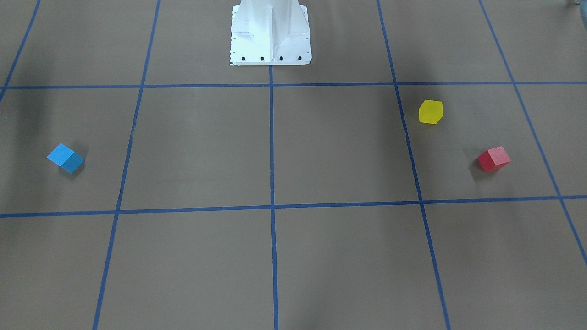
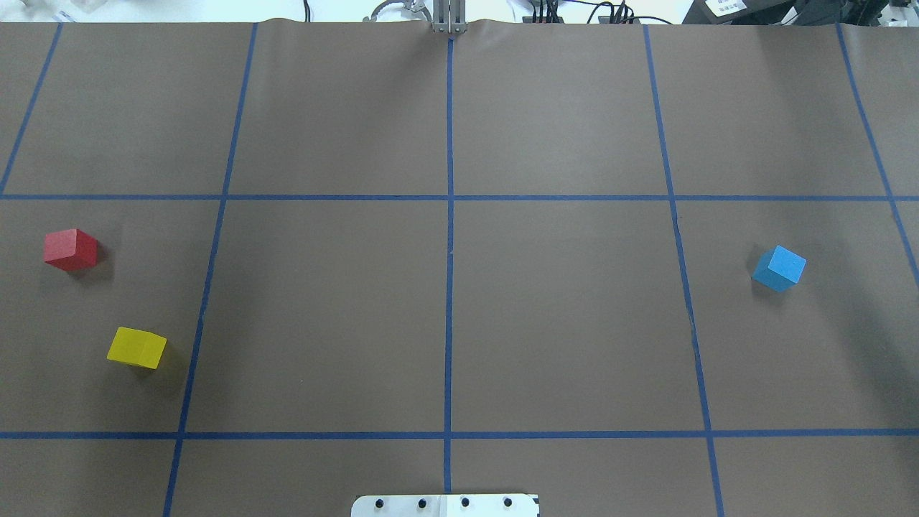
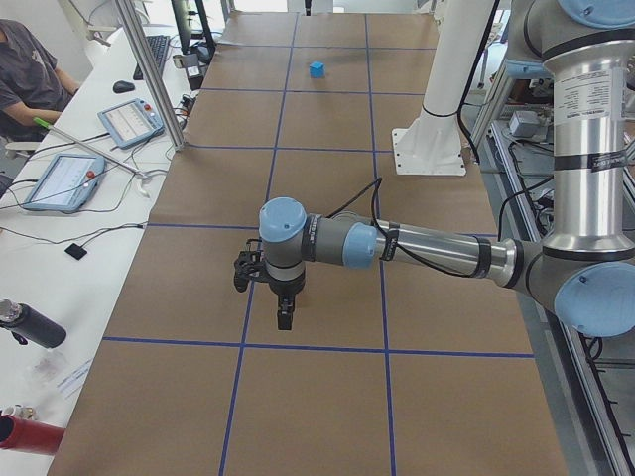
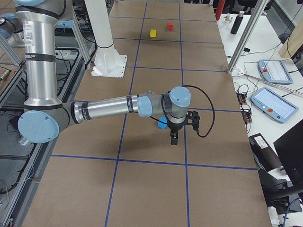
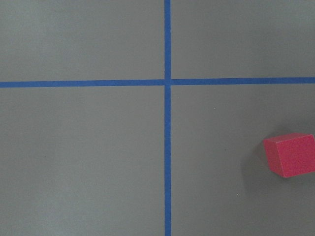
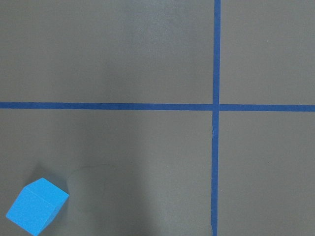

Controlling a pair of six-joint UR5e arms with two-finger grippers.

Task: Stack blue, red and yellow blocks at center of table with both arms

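The blue block point(image 1: 65, 158) lies alone on the robot's right side of the table point(image 2: 779, 268), low left in the right wrist view point(image 6: 37, 205). The red block point(image 1: 494, 159) and the yellow block point(image 1: 430, 112) lie apart on the robot's left side, red point(image 2: 70, 249) farther out than yellow point(image 2: 136, 347). The red block shows at the right edge of the left wrist view point(image 5: 290, 155). My left gripper point(image 3: 285, 317) hangs above the table near them. My right gripper point(image 4: 173, 139) hangs high above the table, off to the side of the blue block point(image 4: 162, 123). I cannot tell whether either is open or shut.
The white robot pedestal point(image 1: 270, 36) stands at the table's robot-side edge. Blue tape lines point(image 2: 449, 237) grid the brown table. Side benches hold tablets point(image 3: 60, 180) and a metal post point(image 3: 149, 74); a seated operator point(image 3: 25, 69) is at the far left bench.
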